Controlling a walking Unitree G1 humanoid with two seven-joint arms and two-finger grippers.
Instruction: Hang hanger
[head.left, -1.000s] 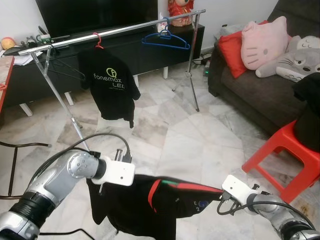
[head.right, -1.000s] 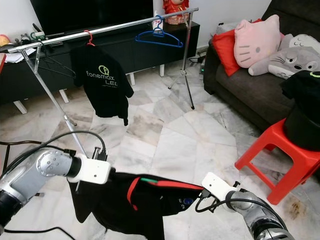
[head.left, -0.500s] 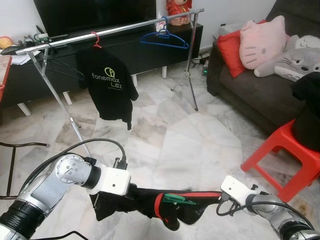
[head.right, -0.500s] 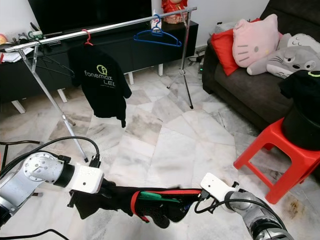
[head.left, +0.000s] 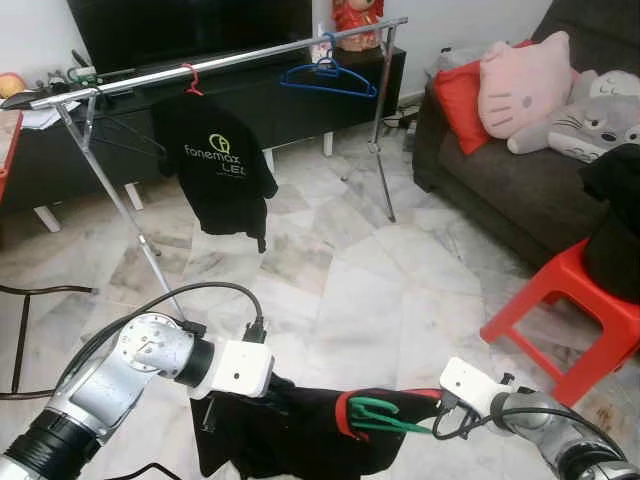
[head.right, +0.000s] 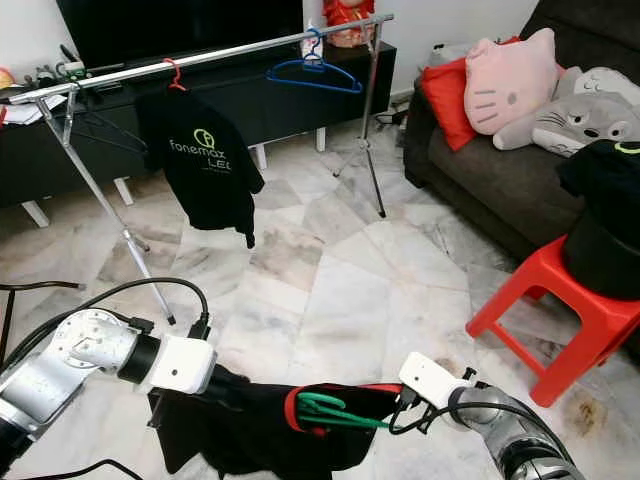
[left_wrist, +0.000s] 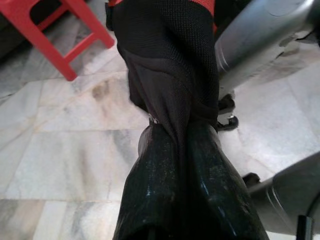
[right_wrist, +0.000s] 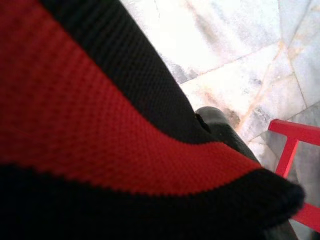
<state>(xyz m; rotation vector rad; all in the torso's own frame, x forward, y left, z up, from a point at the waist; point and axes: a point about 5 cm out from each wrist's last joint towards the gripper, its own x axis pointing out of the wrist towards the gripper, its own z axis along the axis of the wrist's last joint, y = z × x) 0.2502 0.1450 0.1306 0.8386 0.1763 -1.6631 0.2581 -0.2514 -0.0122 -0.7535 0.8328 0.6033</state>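
Observation:
A black shirt (head.left: 290, 430) with red trim hangs low over the floor between my two grippers. A green hanger (head.left: 378, 416) pokes out of its red collar, its wire running toward my right gripper (head.left: 434, 418). My left gripper (left_wrist: 172, 125) is shut on a twisted bunch of the black cloth. In the right wrist view the red-striped cloth (right_wrist: 100, 125) drapes over the right gripper, with one black finger (right_wrist: 220, 125) showing beneath it. A silver clothes rail (head.left: 230, 60) stands ahead, about two metres off.
On the rail hang a black logo shirt (head.left: 218, 170) on a red hanger, a blue hanger (head.left: 328, 78) and a black hanger (head.left: 125, 135). A red stool (head.left: 570, 310) and a dark sofa (head.left: 510, 190) with plush toys are on the right. Marble floor lies between.
The shirt hung between the grippers; now the cloth sags in a bunch, and the green hanger shows at the collar.

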